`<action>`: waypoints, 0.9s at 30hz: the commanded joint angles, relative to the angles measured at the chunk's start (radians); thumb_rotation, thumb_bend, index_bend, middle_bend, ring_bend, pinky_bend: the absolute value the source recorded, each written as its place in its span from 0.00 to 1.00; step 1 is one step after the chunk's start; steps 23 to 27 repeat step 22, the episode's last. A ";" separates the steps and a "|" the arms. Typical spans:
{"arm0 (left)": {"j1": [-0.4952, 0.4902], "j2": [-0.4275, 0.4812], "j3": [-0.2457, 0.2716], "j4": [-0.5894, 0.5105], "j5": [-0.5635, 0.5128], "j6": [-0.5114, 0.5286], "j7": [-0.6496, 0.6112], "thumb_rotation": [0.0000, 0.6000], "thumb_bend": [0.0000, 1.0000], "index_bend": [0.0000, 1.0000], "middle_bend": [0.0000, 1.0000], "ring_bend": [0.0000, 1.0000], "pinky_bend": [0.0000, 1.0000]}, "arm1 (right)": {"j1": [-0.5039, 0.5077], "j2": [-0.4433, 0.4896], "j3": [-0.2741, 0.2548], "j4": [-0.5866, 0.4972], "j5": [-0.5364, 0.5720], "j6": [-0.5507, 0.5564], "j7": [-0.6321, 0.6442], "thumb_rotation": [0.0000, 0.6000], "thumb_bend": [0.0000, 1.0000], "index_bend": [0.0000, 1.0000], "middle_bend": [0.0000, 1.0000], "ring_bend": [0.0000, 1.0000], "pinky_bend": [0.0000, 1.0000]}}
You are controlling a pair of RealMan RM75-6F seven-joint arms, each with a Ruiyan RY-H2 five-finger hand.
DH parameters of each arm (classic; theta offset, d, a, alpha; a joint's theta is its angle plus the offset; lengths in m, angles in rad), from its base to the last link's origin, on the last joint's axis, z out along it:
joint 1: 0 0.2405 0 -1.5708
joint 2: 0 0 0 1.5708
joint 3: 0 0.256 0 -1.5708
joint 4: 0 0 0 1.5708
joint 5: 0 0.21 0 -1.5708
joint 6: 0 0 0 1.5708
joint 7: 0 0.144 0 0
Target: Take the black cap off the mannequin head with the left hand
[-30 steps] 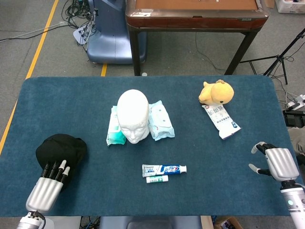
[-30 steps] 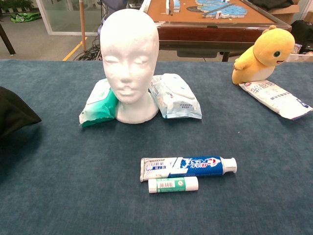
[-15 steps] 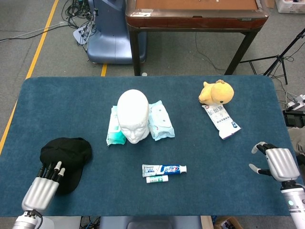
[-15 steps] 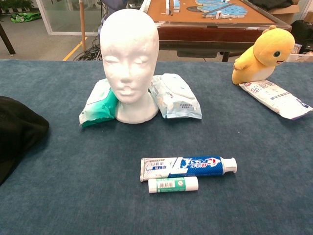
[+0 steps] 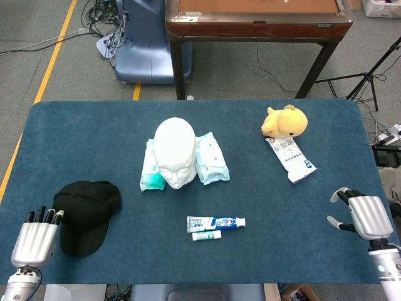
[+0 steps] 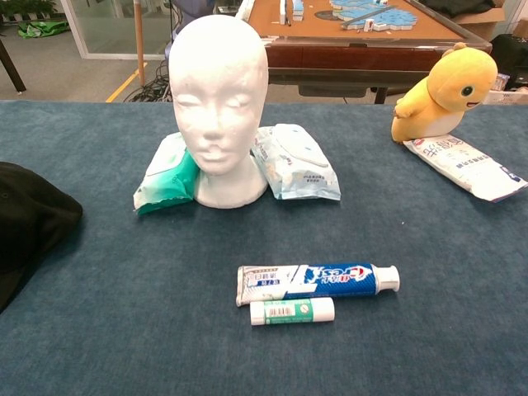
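The black cap (image 5: 88, 213) lies flat on the blue table at the front left, and its edge shows at the left border of the chest view as the black cap (image 6: 29, 227). The white mannequin head (image 5: 175, 152) stands bare in the middle of the table, also seen large in the chest view (image 6: 218, 107). My left hand (image 5: 34, 241) is at the table's front left corner, just left of the cap and apart from it, fingers partly bent and holding nothing. My right hand (image 5: 363, 214) hovers at the front right edge, fingers spread and empty.
Two wipe packs (image 5: 212, 158) lean beside the mannequin head. A toothpaste tube (image 5: 215, 222) and a small stick (image 5: 206, 235) lie in front of it. A yellow plush toy (image 5: 285, 121) and a white packet (image 5: 291, 159) sit at the back right. A wooden table (image 5: 257, 19) stands beyond.
My left hand let go of the cap and drew back to the left and slightly away from the front edge. The cap settled flat on the table. The right hand stayed still.
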 commanded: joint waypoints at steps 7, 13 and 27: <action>0.013 -0.019 -0.028 0.109 0.035 0.039 -0.198 1.00 0.02 0.35 0.34 0.21 0.30 | -0.002 -0.013 0.004 0.002 0.006 0.005 -0.030 1.00 0.16 0.48 0.43 0.46 0.65; 0.010 -0.013 -0.027 0.136 0.033 0.018 -0.256 1.00 0.02 0.37 0.35 0.22 0.31 | -0.001 -0.020 0.007 0.003 0.021 -0.001 -0.047 1.00 0.16 0.48 0.43 0.46 0.65; -0.007 -0.005 -0.046 0.130 -0.034 -0.037 -0.281 1.00 0.02 0.38 0.35 0.22 0.32 | 0.015 -0.020 0.016 0.018 0.059 -0.050 -0.041 1.00 0.16 0.48 0.43 0.46 0.65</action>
